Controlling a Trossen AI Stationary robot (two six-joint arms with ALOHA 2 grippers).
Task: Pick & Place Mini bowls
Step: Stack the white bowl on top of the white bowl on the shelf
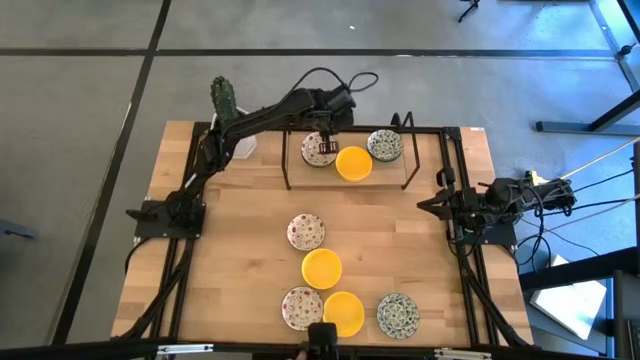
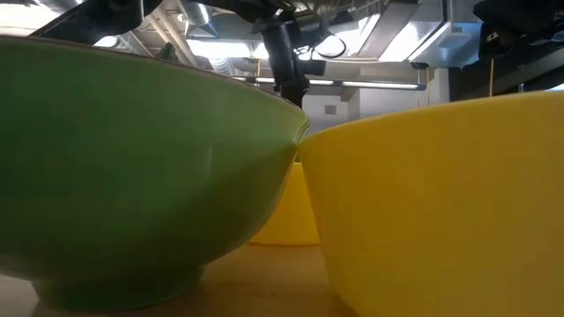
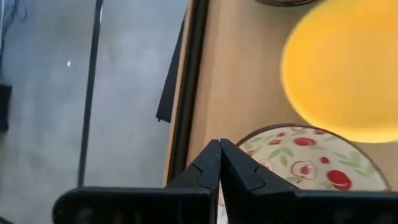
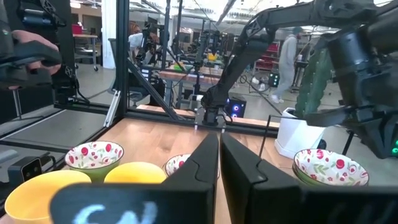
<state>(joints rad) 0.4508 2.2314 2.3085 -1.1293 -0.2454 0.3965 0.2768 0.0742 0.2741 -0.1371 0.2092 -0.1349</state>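
Three mini bowls sit at the table's far side: a white one with red specks (image 1: 318,151), a plain yellow one (image 1: 353,163) and a grey-green patterned one (image 1: 385,146). Several more stand near the front edge, among them a red-speck one (image 1: 306,232) and a yellow one (image 1: 322,268). My left gripper (image 1: 326,133) is shut, reaching over the far red-speck bowl (image 3: 311,158), its tips (image 3: 219,144) by that bowl's rim. My right gripper (image 4: 219,135) is shut and waits at the table's right edge (image 1: 432,205). My left gripper points down beside the rim (image 3: 249,138) of the far red-speck bowl, fingers shut with nothing showing between them. I cannot tell whether the tips touch the rim. The bowl rests on a raised wooden shelf.
A thin black rod frame (image 1: 288,165) stands around the far bowls. The cactus in its white pot (image 1: 230,115) sits at the far left corner. In the low view a green-sided bowl (image 2: 132,176) and a yellow bowl (image 2: 441,202) fill the picture. Bare wood (image 1: 390,240) lies mid-table.
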